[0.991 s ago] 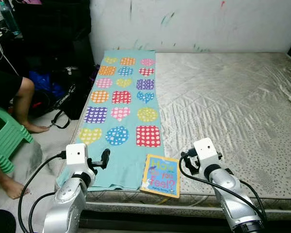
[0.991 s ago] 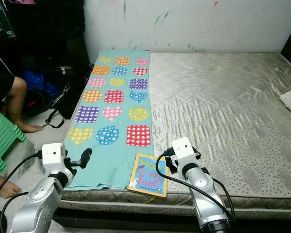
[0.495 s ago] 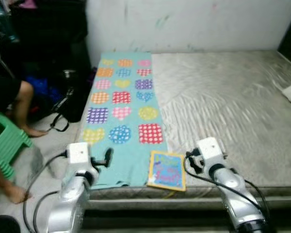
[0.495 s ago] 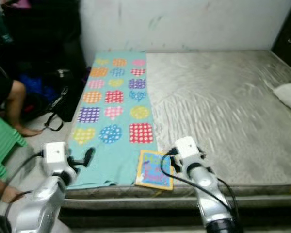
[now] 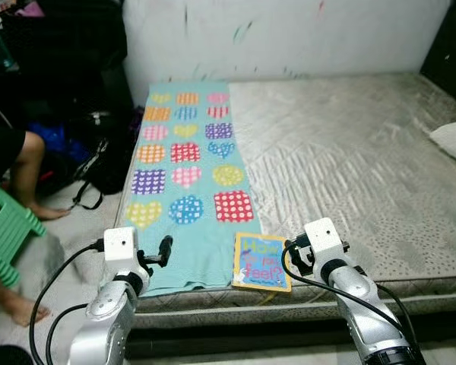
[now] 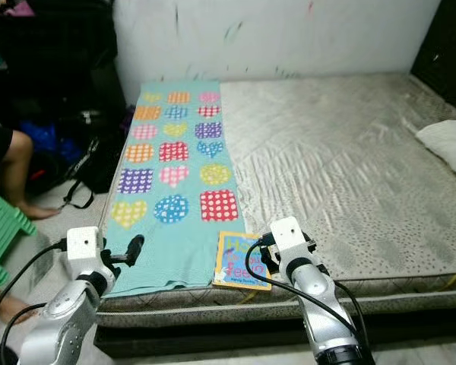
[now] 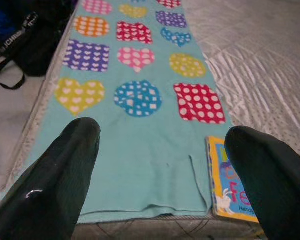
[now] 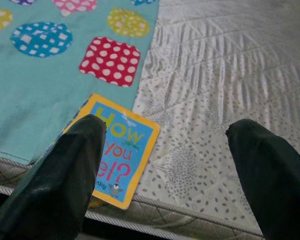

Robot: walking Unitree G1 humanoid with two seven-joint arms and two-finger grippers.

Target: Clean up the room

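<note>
Both arms raised low at bed edge. L gripper (image 7: 160,165) wide open, empty, over blanket (image 5: 184,182). R gripper (image 8: 165,165) wide open, empty; book (image 5: 261,261) by its left finger (image 8: 60,175), on mattress (image 5: 349,152) edge.

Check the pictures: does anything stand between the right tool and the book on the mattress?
Nothing visible does. The book lies flat at the mattress edge, beside the blanket. The right tool hangs open above and to the right of it, with only bare mattress between.

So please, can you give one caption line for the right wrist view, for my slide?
Open right gripper above the mattress edge, near a children's book beside a patterned blanket.
</note>
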